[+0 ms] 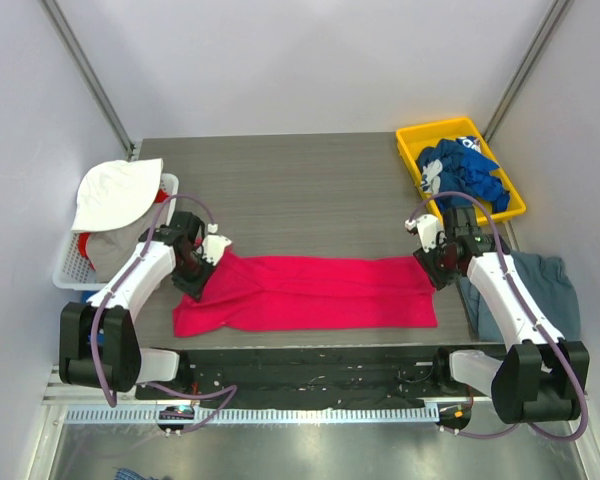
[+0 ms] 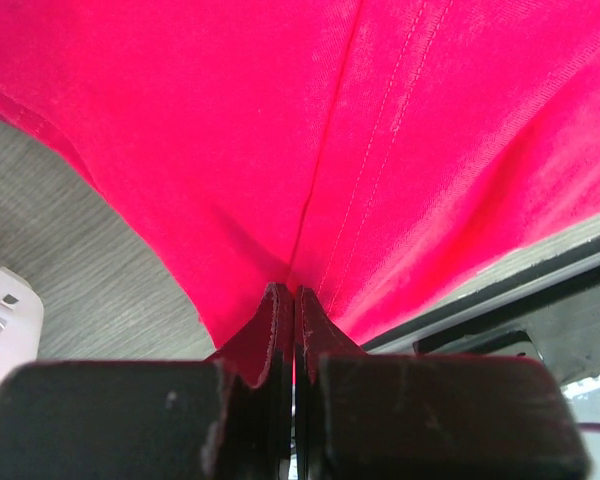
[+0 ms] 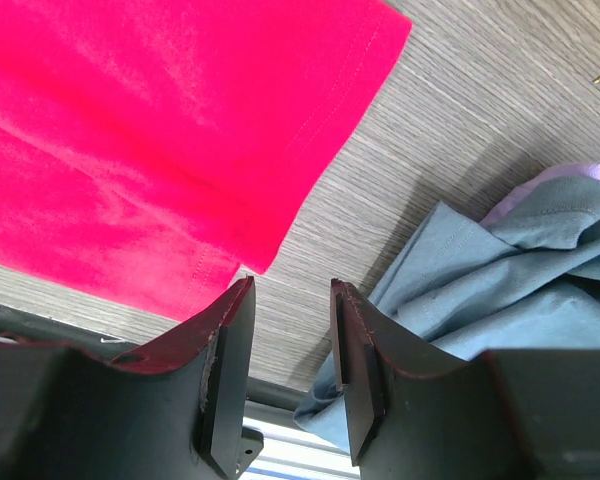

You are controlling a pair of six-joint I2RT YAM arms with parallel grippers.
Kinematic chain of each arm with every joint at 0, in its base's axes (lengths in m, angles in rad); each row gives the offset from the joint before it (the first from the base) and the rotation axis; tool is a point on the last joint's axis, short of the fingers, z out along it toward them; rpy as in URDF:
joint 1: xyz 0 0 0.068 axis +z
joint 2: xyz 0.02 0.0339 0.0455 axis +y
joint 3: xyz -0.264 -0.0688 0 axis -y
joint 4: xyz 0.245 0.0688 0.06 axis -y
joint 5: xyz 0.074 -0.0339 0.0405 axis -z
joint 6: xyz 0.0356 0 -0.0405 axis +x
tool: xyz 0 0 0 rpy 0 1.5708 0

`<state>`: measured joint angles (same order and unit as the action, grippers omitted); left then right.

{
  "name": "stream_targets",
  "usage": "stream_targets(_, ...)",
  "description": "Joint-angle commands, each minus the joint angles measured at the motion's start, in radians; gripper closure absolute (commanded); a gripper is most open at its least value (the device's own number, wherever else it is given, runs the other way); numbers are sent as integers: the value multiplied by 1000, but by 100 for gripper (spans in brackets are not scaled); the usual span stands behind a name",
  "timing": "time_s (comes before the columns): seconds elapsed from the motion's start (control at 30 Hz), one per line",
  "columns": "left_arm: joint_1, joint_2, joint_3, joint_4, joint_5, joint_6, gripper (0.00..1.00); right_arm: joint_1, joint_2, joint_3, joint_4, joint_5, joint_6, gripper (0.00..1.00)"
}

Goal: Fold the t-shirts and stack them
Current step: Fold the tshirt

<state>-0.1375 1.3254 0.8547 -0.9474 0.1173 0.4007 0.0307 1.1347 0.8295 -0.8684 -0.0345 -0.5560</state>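
My left claw [image 2: 293, 300] is pressed tight shut, with a fold of the pink-red t-shirt [image 2: 280, 120] pinched between its fingers, so the cloth rises to them in a ridge. From above, that claw [image 1: 204, 268] sits at the shirt's left end. The pink-red t-shirt [image 1: 320, 292] lies as a long folded band across the near part of the table [image 1: 300, 190], between my two arms.

My right claw [image 3: 290, 290] stands partly open and holds nothing. Its fingers hang over bare tabletop, with the shirt's right corner [image 3: 130, 130] on one side and the crumpled grey-blue t-shirt [image 3: 500, 270] on the other. In the top view this claw [image 1: 435, 265] is at the band's right end, and the grey-blue t-shirt [image 1: 545, 285] lies by my right arm.

Farther back on the right, the royal blue t-shirts [image 1: 460, 172] are heaped in a yellow tray [image 1: 410, 150]. On the left, a white basket [image 1: 75, 272] holds a white cloth [image 1: 115, 195].
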Motion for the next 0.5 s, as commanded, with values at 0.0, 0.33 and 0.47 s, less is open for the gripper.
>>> stream_targets(0.0, -4, -34, 23, -51, 18, 23, 100, -2, 2, 17, 23, 22, -13, 57)
stream_targets(0.33, -4, -52, 12, -80, 35, 30, 100, -2, 8, 7, 35, 30, -16, 58)
stream_targets(0.47, -4, -58, 0, -77, 32, 33, 100, 0, 7, 0, 40, 30, -18, 58)
